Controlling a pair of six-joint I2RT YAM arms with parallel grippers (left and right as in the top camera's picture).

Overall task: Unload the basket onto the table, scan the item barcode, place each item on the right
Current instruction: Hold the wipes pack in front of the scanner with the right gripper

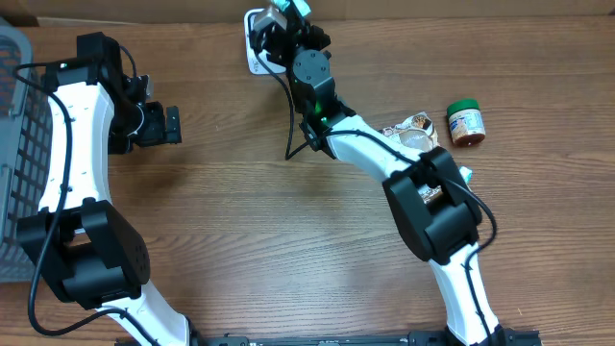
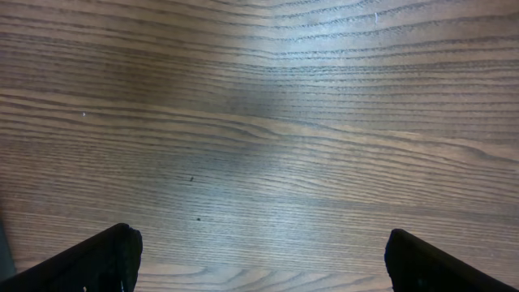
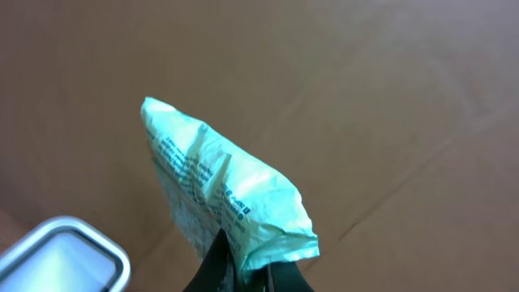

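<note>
While the scan step is, by judgement, being carried out: parts are running left to right across the overhead view.
Basket (image 1: 12, 115): standing at the far left edge of the table (image 1: 288, 240), probably waiting for scanned goods.
Left gripper (image 1: 175, 125): hanging released, jaws wide, over bare wood, grasping nothing.
Scanner (image 1: 253, 43): white device lying at the back edge, apparently the reader.
Green packet (image 3: 223, 191): hanging pinched by one corner just above the scanner, print showing, presumably so the code is being read.
Right gripper (image 3: 243, 272): clenching on the green packet.
Jar (image 1: 466, 123): lying well right, beside crumpled wrappers (image 1: 411, 130).
</note>
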